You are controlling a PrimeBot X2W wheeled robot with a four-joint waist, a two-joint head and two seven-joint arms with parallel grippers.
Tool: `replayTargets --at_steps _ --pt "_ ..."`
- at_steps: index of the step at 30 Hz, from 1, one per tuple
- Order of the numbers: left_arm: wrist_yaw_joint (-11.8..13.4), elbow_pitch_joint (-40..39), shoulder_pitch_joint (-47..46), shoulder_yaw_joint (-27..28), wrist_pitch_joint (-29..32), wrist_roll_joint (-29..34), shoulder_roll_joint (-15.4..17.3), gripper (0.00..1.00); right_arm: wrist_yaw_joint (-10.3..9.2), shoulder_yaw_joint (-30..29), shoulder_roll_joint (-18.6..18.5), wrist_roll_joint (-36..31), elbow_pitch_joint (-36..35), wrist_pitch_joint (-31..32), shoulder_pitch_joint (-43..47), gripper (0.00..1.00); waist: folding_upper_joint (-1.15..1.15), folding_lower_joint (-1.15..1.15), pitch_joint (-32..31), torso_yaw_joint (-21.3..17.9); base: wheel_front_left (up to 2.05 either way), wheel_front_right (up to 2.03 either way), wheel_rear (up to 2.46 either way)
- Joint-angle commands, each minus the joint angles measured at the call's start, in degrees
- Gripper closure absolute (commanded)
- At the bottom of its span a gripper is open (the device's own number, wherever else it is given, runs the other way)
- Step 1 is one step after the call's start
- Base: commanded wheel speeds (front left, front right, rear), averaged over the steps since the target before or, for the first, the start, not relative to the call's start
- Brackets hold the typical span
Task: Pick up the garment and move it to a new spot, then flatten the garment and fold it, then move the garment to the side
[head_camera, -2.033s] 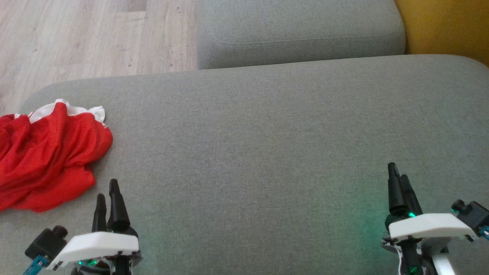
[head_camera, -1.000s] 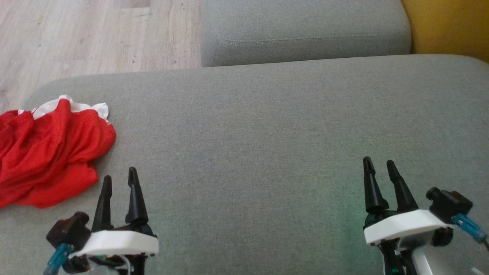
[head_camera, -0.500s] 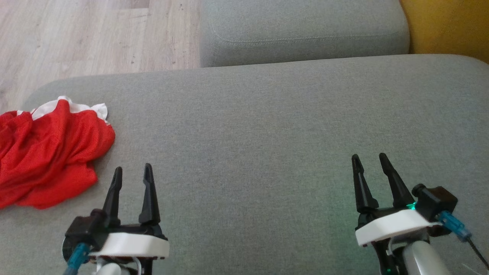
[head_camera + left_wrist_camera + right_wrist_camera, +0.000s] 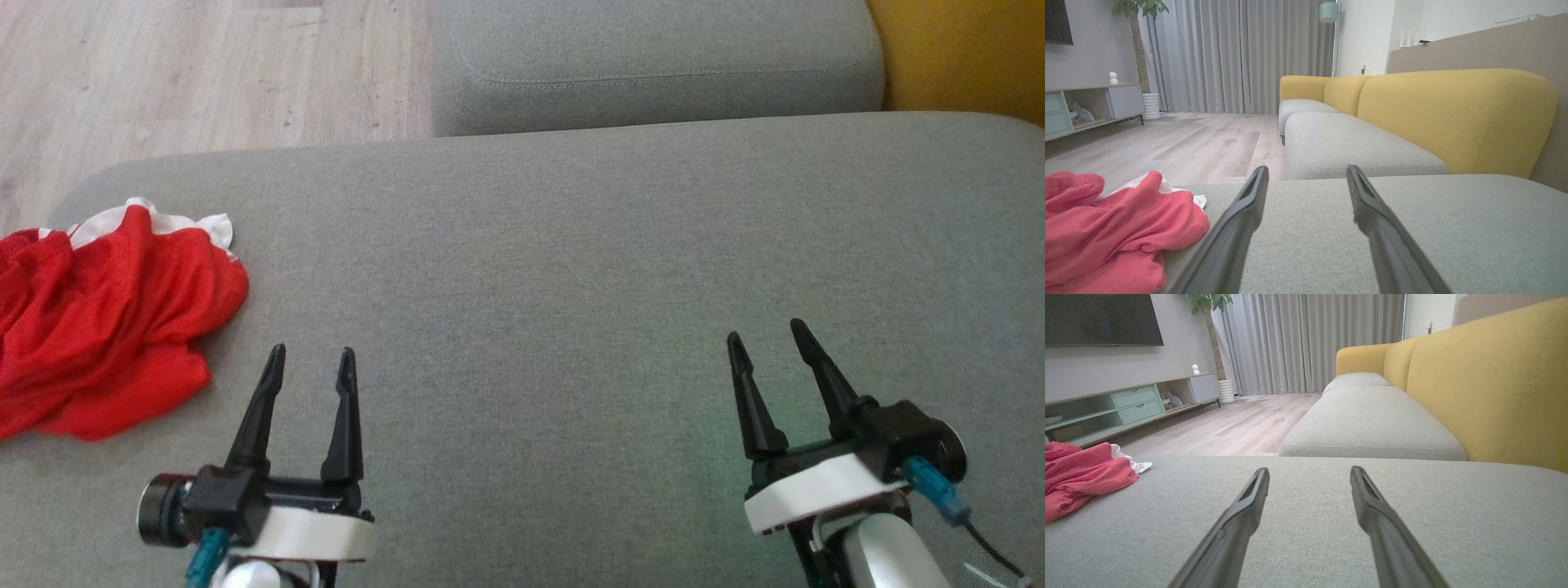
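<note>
A wide grey fabric sofa seat (image 4: 571, 245) stretches across a living room, with pale wood floor (image 4: 204, 73) beyond its far left edge and a yellow backrest (image 4: 963, 57) at far right. The task looks barely begun: nothing is picked up, flattened or folded yet. The crumpled red mesh garment with white trim (image 4: 106, 327) lies bunched in loose folds at the seat's left edge. The left hand (image 4: 313, 351) sits just right of it, not touching; the right hand (image 4: 765, 331) is well apart. Both hands are spread wide and empty.

A living room with sofa (image 4: 1453, 118), curtains (image 4: 1241, 57), television (image 4: 1102, 318)
</note>
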Motion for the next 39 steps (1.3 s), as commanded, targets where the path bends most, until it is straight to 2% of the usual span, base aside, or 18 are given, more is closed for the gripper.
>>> replayTargets --at_steps 1,11,28,33,39 --pt "0.35 -2.27 -2.98 1.19 -0.9 1.83 0.8 0.0 -0.04 1.67 -0.53 -1.91 -2.4 -1.16 -3.05 0.0 0.0 0.0 0.01 0.01 0.0 0.0 0.0" --pt "1.19 -2.5 -3.17 0.41 -2.49 8.81 0.89 0.0 -0.04 2.74 -0.57 -8.91 -3.01 -2.74 -3.26 0.0 0.0 0.0 0.09 0.2 0.0 0.0 0.0" --pt "1.19 -1.56 -3.05 1.1 -2.49 8.41 0.59 0.0 -0.04 1.72 -0.57 -8.6 -3.05 -2.74 -2.59 0.0 0.0 0.0 0.97 0.68 0.0 0.0 0.0" --pt "1.51 -0.98 -3.42 1.56 -2.49 8.34 0.33 0.0 -0.04 1.55 -0.57 -8.65 -2.96 -2.74 -2.62 0.0 0.0 0.0 1.5 2.75 0.0 0.0 0.0" --pt "2.09 -0.81 -3.38 2.16 -2.49 8.14 -0.11 0.0 -0.04 1.52 -0.57 -9.02 -2.89 -2.74 -2.57 0.0 0.0 0.0 2.2 8.1 0.0 0.0 0.0"
